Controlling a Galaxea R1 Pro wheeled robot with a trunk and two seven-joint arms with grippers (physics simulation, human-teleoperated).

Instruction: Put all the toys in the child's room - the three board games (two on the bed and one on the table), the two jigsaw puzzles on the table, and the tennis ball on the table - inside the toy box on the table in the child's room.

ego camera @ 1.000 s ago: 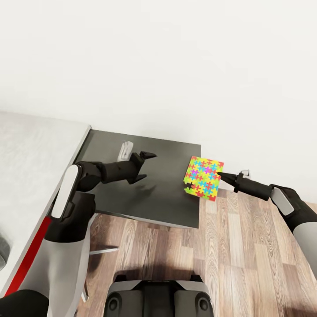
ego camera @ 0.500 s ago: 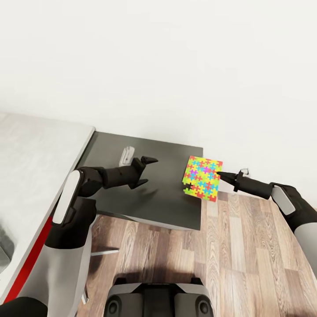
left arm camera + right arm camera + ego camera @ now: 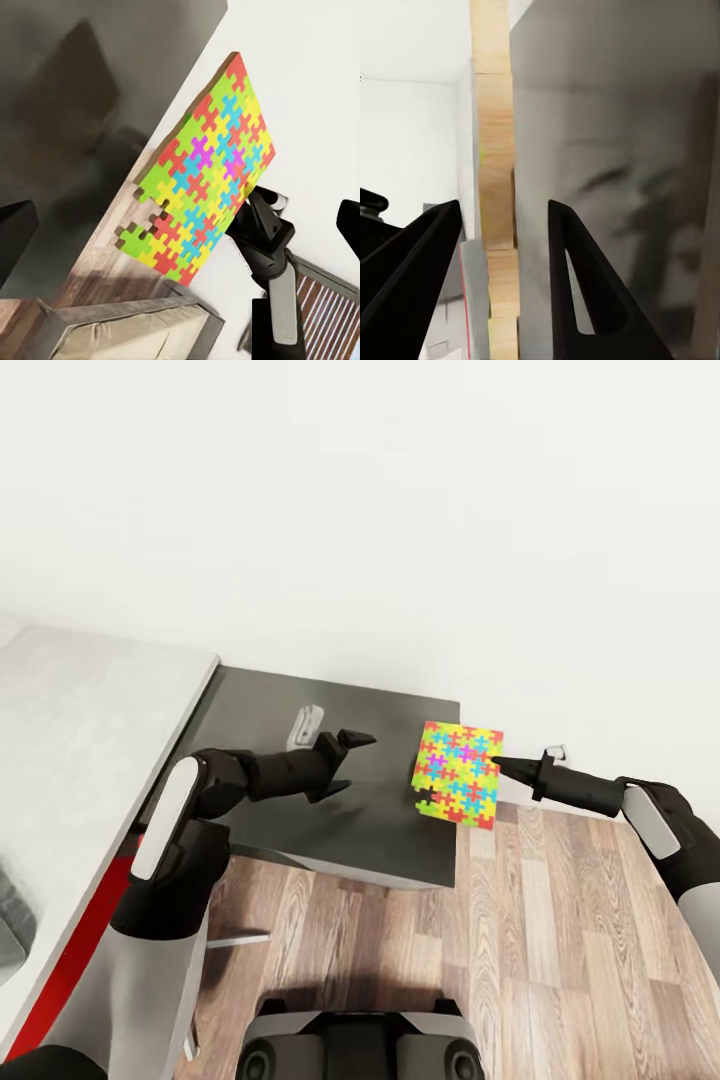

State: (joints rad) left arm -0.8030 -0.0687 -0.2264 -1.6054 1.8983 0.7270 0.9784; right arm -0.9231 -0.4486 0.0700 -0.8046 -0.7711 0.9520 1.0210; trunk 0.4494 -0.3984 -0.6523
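One jigsaw puzzle (image 3: 458, 774) over dark table (image 3: 300, 700)

The head camera looks steeply down over both arms at the dark lower table section (image 3: 330, 800) and wood floor. The left wrist camera faces the jigsaw puzzle (image 3: 204, 174) from close by; the right wrist camera sees it edge-on (image 3: 495, 180).

Legible text, labels, brands, numbers, signs: none. Jigsaw puzzle (image 3: 459, 774): coloured interlocking pieces only, no print.
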